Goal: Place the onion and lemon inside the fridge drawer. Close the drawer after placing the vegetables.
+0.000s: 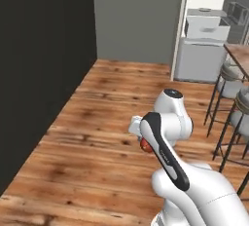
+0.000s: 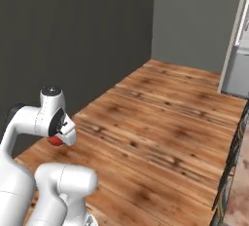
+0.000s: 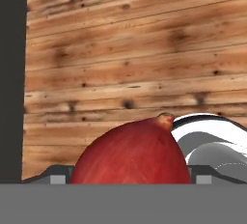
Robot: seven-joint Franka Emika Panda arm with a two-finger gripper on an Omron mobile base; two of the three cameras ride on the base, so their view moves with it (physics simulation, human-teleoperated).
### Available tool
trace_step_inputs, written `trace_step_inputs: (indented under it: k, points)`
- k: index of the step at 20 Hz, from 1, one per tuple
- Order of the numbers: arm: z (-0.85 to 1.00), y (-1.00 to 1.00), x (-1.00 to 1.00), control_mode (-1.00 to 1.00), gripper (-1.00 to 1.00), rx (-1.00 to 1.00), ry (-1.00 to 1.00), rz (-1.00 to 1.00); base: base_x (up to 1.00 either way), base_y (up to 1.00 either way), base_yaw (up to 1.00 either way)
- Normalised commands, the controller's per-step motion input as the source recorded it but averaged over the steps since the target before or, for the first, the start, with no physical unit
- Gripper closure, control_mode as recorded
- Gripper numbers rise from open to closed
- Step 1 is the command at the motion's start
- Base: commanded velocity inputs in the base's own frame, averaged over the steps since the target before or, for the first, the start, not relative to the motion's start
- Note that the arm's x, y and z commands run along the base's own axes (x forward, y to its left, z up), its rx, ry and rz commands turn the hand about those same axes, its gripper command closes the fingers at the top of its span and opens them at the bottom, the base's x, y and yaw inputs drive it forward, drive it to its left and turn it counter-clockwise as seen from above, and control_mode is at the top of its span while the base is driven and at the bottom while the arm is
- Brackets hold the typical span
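The onion (image 3: pixel 131 151) sat between the gripper (image 3: pixel 130 177) fingers, which were closed on it; in the hand view the red bulb, with its small pointed tip upward, lay between the two dark fingertips (image 3: pixel 58 175) and hid most of the space between them. In the left base view a sliver of the onion (image 1: pixel 145 145) showed beside the folded white arm (image 1: pixel 168 157), and in the right base view a red patch (image 2: pixel 56 141) showed just under the wrist. The arm was drawn in close to the base, above the wooden floor (image 1: pixel 102 118). A dark wall (image 1: pixel 44 64) stood to the left. The fridge (image 1: pixel 204 30) stood well apart, open, with the fridge drawer (image 1: pixel 206 28) pulled forward. Stools (image 1: pixel 231 98) stood beside a wooden worktop (image 1: pixel 239 54) at the right.
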Motion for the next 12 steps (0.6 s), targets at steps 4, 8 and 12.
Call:
trace_step_inputs:
  k: [4, 8, 12]
  points:
    - [0.0, 0.0, 0.0, 1.0, 1.0, 0.0, 0.0, 0.0, 1.0, 0.58, -0.48]
    - [0.0, 0.0, 0.0, 1.0, 1.0, 0.0, 0.0, 0.0, 1.0, 0.54, -0.48]
    - [0.0, 0.0, 0.0, 1.0, 1.0, 0.0, 0.0, 0.0, 1.0, 0.49, -0.47]
